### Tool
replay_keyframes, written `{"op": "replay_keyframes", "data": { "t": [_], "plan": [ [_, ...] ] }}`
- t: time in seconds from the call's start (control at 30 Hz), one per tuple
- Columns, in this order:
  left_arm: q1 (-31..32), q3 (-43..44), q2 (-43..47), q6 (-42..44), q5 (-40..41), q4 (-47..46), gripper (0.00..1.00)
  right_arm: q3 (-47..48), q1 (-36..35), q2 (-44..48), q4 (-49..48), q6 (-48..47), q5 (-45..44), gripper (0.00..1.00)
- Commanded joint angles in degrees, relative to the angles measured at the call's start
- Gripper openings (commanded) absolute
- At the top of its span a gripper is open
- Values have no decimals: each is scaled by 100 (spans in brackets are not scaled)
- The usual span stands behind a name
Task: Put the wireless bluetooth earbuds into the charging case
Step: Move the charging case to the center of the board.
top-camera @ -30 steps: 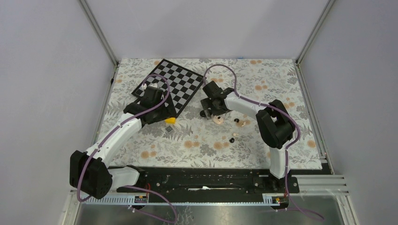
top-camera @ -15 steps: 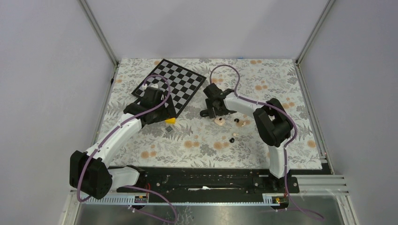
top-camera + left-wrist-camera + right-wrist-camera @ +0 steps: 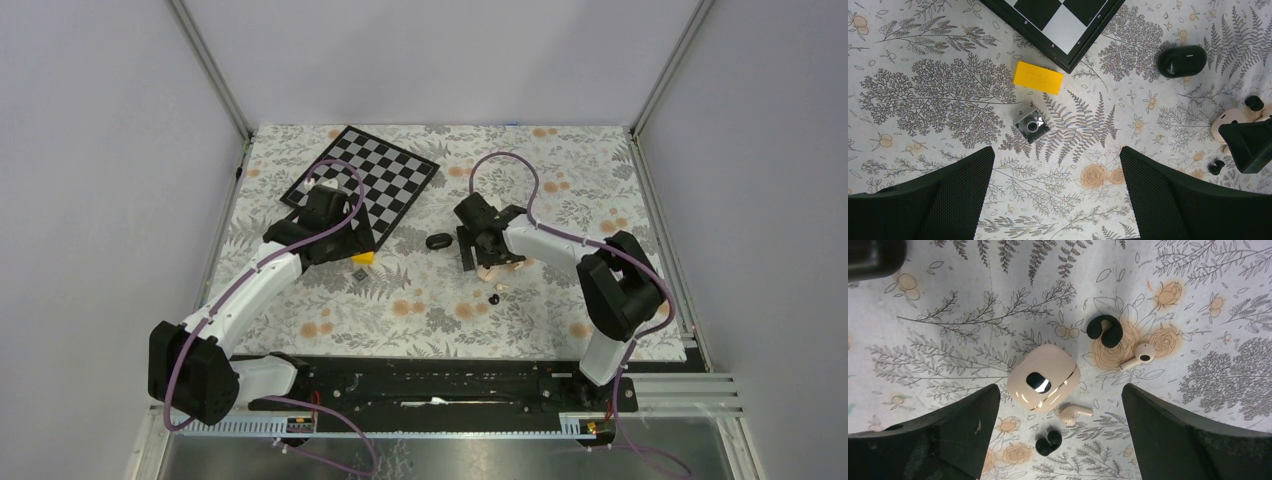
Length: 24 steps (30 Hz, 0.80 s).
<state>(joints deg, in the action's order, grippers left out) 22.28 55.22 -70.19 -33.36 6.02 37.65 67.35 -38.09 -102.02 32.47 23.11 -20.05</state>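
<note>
The right jaws stand wide apart and hold nothing. In the right wrist view their two black fingers [image 3: 948, 440] fill the lower corners of the frame. Between them, at the centre, the pale pink charging case [image 3: 1045, 382] rests on the flower-printed tabletop [image 3: 948, 340], touched by neither finger. I cannot tell whether its lid is up or down. One pale earbud [image 3: 1075, 413] lies outside the case, just beside its lower right edge. The other pale earbud [image 3: 1138, 357] lies right of centre, apart from the case. A black curled bud [image 3: 1104, 331] sits above and right of the case, near that second earbud. A second black curled bud [image 3: 1048, 444] lies at the bottom centre, below the case.

The left jaws are likewise spread wide and empty, with their fingers [image 3: 923, 205] in the lower corners of the left wrist view. Above the gap between them lies a small grey block [image 3: 1031, 126]. Higher up, a yellow block [image 3: 1038, 77] lies just beside the corner of a chessboard [image 3: 1058, 20] at the top of the frame. A black oval case [image 3: 1182, 61] lies at the upper right. In the top view, at mid-frame, that black case sits just left of the right arm's [image 3: 540, 240] head.
</note>
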Motion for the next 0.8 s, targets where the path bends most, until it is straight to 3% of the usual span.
{"op": "replay_keyframes", "data": {
  "t": [0.0, 0.2, 0.33, 0.63, 0.77],
  "plan": [
    [-22, 21, 34, 49, 13, -33, 99, -207, 26, 436, -144, 443, 368, 100],
    [-1, -59, 105, 39, -19, -27, 99, -596, 52, 723, -617, 1273, 735, 100],
    [4, -106, 129, 49, -21, -30, 99, -623, 73, 609, -715, 1643, 529, 99],
    [2, -41, 140, -178, -459, -82, 99, -331, 64, -17, -927, 1587, 738, 72],
    [4, -3, 23, -331, -907, -173, 99, -114, 58, -213, -933, 1509, 888, 71]
  ]
}}
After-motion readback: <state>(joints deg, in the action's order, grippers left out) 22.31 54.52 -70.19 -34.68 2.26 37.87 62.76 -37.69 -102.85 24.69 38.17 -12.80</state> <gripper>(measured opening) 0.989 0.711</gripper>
